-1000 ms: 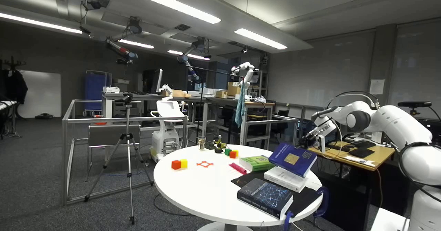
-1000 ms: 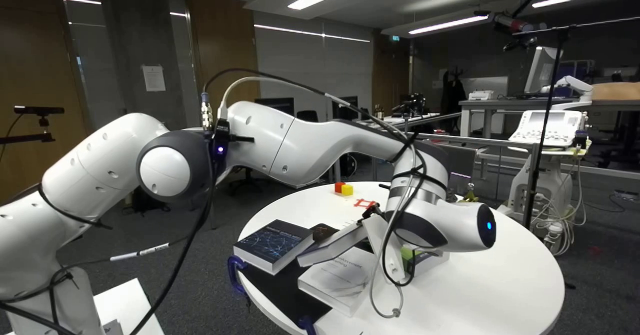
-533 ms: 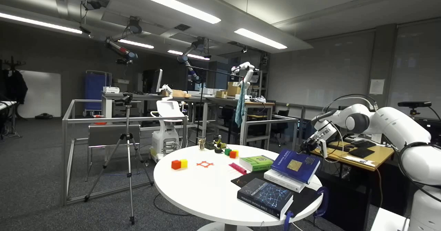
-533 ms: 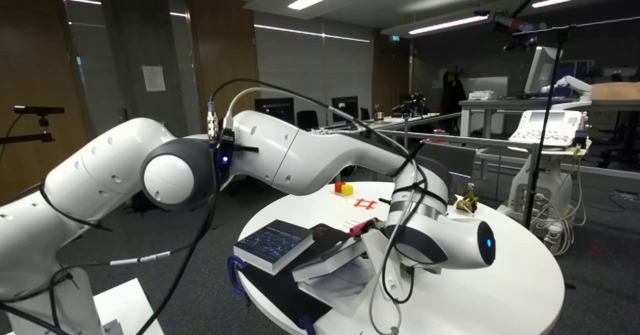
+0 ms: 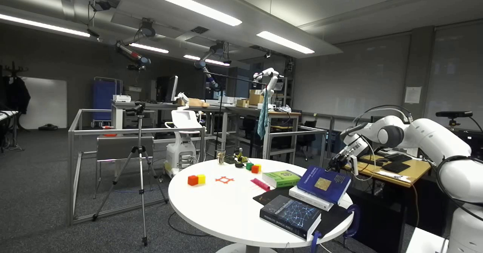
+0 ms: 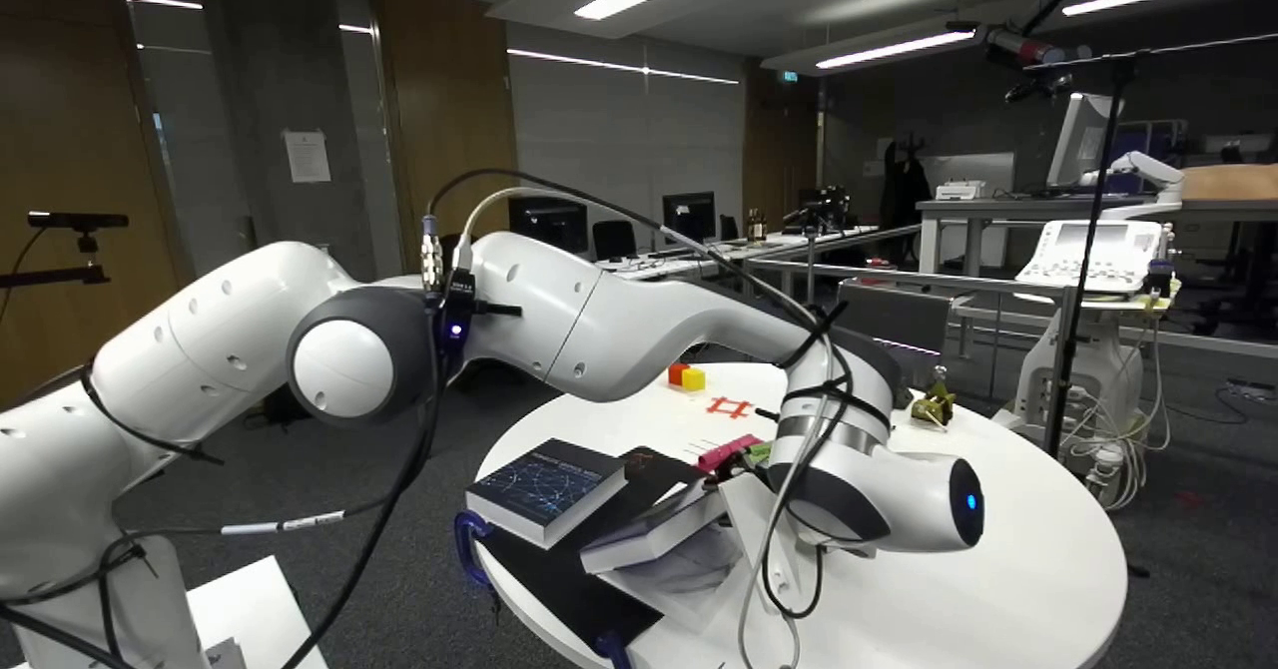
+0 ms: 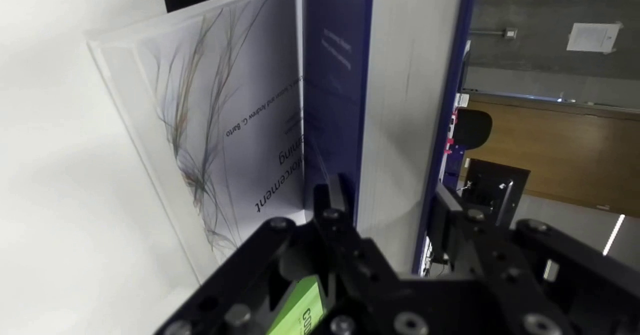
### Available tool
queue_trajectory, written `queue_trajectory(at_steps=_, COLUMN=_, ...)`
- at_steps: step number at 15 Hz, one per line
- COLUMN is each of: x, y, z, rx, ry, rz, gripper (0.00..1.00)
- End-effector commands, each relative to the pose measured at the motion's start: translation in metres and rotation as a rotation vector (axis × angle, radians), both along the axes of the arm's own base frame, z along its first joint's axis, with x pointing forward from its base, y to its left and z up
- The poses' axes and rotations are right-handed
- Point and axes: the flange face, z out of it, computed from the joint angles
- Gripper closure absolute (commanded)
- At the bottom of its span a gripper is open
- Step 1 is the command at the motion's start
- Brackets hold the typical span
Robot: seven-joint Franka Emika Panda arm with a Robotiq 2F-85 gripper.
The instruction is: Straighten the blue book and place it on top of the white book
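Blue book (image 5: 323, 187) tilted over the white book (image 5: 311, 199), gripped edge raised, opposite edge down at the white cover; whether they touch, can't tell. White robot arm (image 6: 639, 330) extends over the round tabletop (image 5: 222, 207). Black mat (image 5: 334, 220) on it, near the rim. Dark book (image 5: 290, 215) with a blue line pattern lies flat, partly over the mat. White book flat at the mat's edge, part of its cover showing in the wrist view. Green book (image 5: 281, 178) flat, near the white one. Jaws pinching the blue book across its thickness, one on each cover, page block between them. Blue clamp (image 5: 357, 221) at the tabletop rim. Pink rod (image 5: 261, 184) near the green book. Red cube (image 5: 193, 180) and yellow cube (image 5: 201, 179) side by side, well apart from the books.
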Motion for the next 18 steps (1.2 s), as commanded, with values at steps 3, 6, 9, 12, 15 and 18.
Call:
queue_trajectory(at_steps=3, x=0.014, y=0.005, z=0.031, rx=0.040, ry=-0.094, rz=0.066, gripper=0.82)
queue_trajectory(at_steps=6, x=0.025, y=0.007, z=0.031, rx=0.043, ry=-0.128, rz=0.065, gripper=0.82)
queue_trajectory(at_steps=9, x=0.034, y=0.011, z=0.029, rx=0.052, ry=-0.144, rz=0.048, gripper=0.82)
queue_trajectory(at_steps=12, x=0.038, y=0.012, z=0.026, rx=0.052, ry=-0.143, rz=0.039, gripper=0.82)
queue_trajectory(at_steps=15, x=0.040, y=0.012, z=0.026, rx=0.056, ry=-0.140, rz=0.019, gripper=0.82)
queue_trajectory(at_steps=18, x=0.044, y=0.011, z=0.025, rx=0.053, ry=-0.137, rz=-0.011, gripper=0.82)
